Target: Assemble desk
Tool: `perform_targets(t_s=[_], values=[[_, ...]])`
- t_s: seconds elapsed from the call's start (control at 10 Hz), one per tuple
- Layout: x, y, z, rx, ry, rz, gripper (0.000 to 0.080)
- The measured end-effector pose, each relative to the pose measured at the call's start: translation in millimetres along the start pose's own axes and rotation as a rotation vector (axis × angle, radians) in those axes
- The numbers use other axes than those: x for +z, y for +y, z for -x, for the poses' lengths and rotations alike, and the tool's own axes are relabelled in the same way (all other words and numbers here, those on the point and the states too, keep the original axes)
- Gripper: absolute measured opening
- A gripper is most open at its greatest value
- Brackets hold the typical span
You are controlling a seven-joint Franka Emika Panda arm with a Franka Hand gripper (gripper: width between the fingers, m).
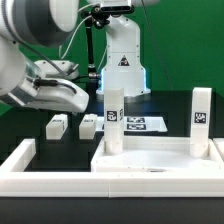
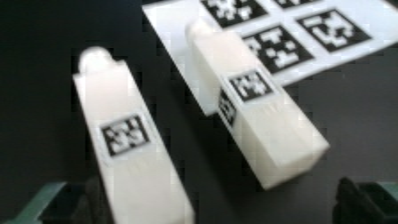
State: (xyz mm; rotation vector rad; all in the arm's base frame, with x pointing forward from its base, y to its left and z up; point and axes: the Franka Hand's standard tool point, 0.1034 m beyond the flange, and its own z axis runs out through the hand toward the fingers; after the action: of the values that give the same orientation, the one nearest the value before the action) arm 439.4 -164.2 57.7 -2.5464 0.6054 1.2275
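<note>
The desk top [image 1: 150,160], a white rimmed tray, lies at the front. Two white legs stand upright on it, one [image 1: 113,120] at its far left corner and one [image 1: 201,122] at its far right corner. Two loose leg blocks lie on the black table, one [image 1: 57,124] to the exterior view's left of the other [image 1: 89,124]. In the wrist view they lie side by side, one [image 2: 128,150] beside the other [image 2: 263,115], tags up. My gripper [image 1: 80,100] hovers above them. In the wrist view the gripper [image 2: 214,205] is open and empty, its fingertips [image 2: 59,205] wide apart.
The marker board [image 1: 140,122] lies behind the desk top and also shows in the wrist view [image 2: 294,30] just past the loose legs. A long white bar with a side piece reaching back at the left borders the whole front. The robot base [image 1: 122,60] stands at the back.
</note>
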Motion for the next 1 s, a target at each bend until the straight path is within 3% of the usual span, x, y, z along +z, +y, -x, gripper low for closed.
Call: perform_targets(t_s=[0.7,1.0], values=[[37.8,-21.5,0.0,-0.015,0.004,0.058,0.0648],[39.6,-19.8,-2.9,-0.002,0.016,0.066,0.0648]])
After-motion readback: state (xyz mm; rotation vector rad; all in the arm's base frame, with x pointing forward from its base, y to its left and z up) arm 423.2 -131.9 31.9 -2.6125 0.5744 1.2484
